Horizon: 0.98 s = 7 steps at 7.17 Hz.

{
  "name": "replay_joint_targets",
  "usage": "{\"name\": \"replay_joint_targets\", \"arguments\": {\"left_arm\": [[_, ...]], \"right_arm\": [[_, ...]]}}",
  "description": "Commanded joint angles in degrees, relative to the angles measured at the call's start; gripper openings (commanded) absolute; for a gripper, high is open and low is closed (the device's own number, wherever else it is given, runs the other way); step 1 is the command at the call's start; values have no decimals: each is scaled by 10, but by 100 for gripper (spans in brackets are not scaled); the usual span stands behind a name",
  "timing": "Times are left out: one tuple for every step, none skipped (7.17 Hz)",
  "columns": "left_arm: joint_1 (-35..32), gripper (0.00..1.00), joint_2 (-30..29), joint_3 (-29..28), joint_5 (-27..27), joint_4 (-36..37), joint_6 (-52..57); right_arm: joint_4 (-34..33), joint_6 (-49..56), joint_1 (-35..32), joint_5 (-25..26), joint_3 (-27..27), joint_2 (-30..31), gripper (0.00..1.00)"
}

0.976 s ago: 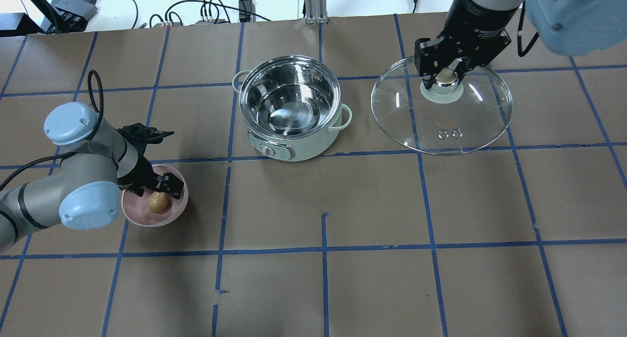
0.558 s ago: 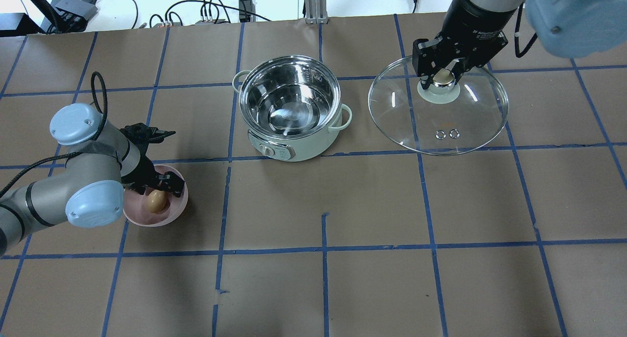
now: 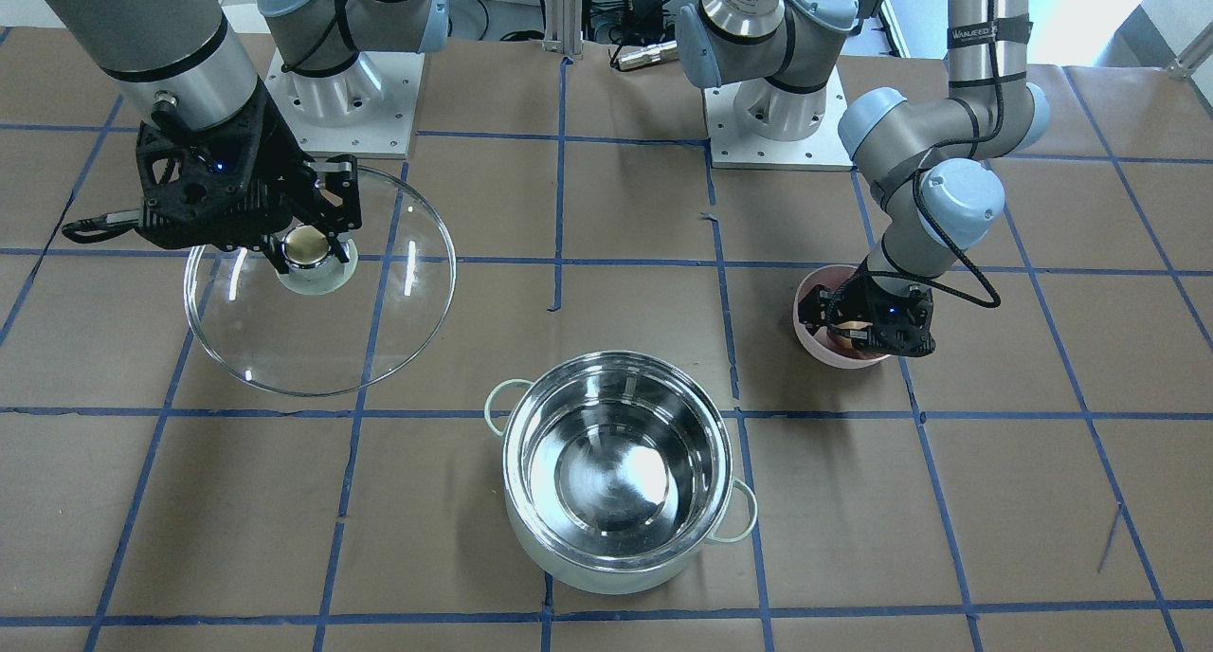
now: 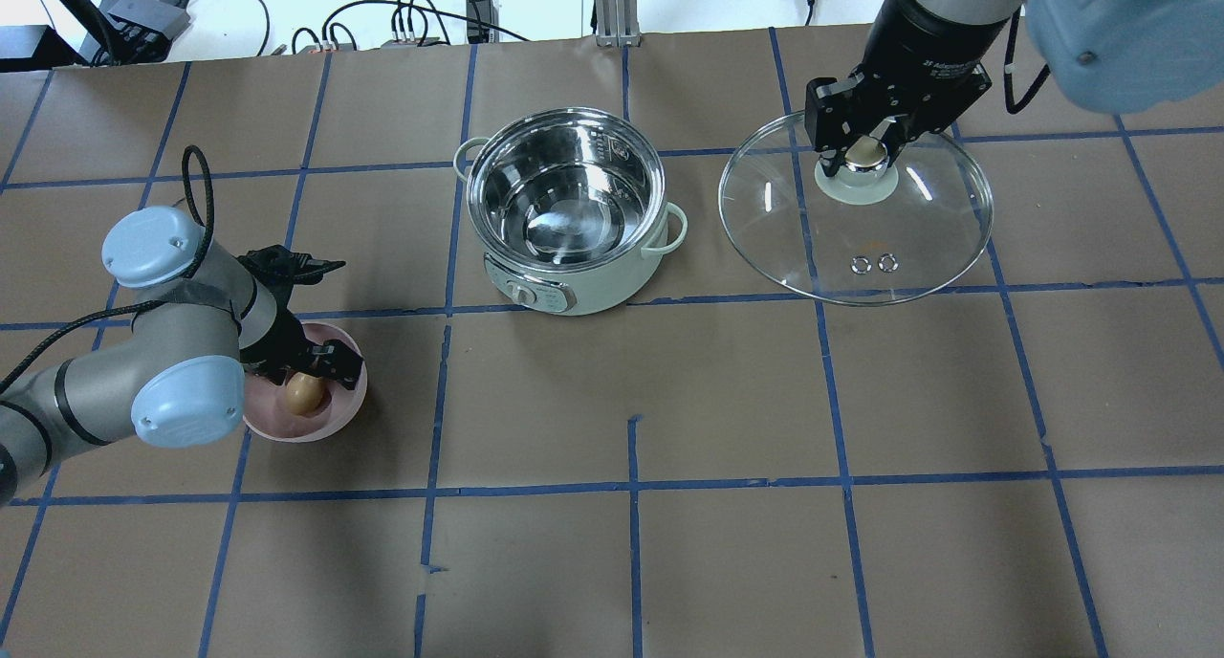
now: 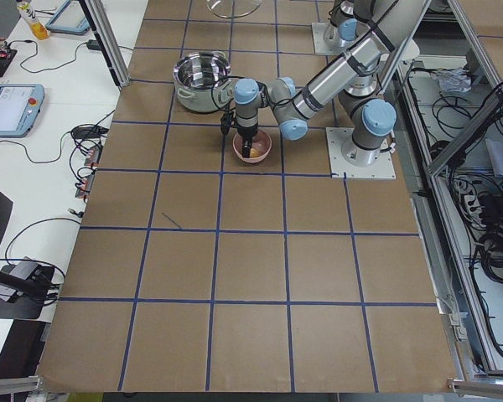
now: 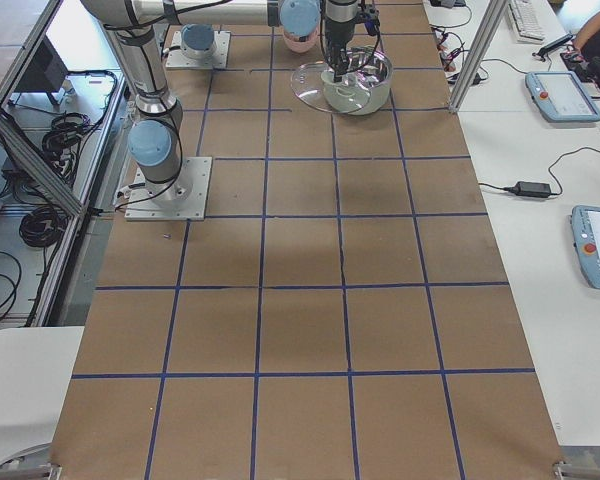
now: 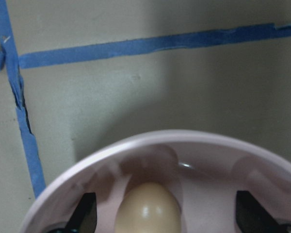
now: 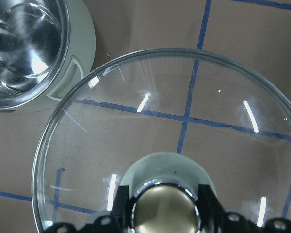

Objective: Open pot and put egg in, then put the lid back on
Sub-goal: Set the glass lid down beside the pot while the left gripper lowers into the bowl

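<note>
The pot (image 4: 593,290) stands open at the table's middle and is empty; it also shows in the front view (image 3: 616,576). My right gripper (image 4: 861,151) is shut on the gold-topped knob (image 8: 165,208) of the glass lid (image 4: 918,247) and holds it level to the right of the pot, apart from it. The egg (image 4: 305,393) lies in a pink bowl (image 4: 339,419). My left gripper (image 4: 311,383) is open and down inside the bowl, one finger on each side of the egg (image 7: 148,208). I see no contact with the egg.
The table is brown paper with a blue tape grid. Cables and boxes (image 4: 421,22) lie along the far edge. The arm bases (image 3: 777,112) stand on the robot's side. The pink bowl sits left of the pot and nearer the robot.
My left arm has shifted slightly right over the pink bowl. My right gripper still holds the lid in the same place. The egg and the pot have not moved.
</note>
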<state>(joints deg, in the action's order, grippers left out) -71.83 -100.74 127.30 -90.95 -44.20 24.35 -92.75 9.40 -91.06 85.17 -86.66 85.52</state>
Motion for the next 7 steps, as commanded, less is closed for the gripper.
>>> {"name": "replay_joint_targets", "arguments": {"left_arm": [[-1, 100, 5, 1, -1, -19, -2], [-1, 100, 5, 0, 0, -25, -2], [0, 100, -2, -6, 1, -25, -4], [-1, 100, -6, -3, 3, -25, -5], [0, 99, -5, -2, 2, -25, -4], [0, 94, -5, -3, 2, -26, -6], [0, 82, -5, -3, 1, -27, -6]], "right_arm": [[6, -1, 0, 1, 1, 1, 19], [7, -1, 0, 1, 1, 0, 19], [7, -1, 0, 1, 1, 0, 19], [6, -1, 0, 2, 1, 1, 19], [6, -2, -1, 2, 2, 1, 19], [6, -3, -1, 2, 2, 1, 19], [7, -3, 0, 2, 2, 1, 20]]}}
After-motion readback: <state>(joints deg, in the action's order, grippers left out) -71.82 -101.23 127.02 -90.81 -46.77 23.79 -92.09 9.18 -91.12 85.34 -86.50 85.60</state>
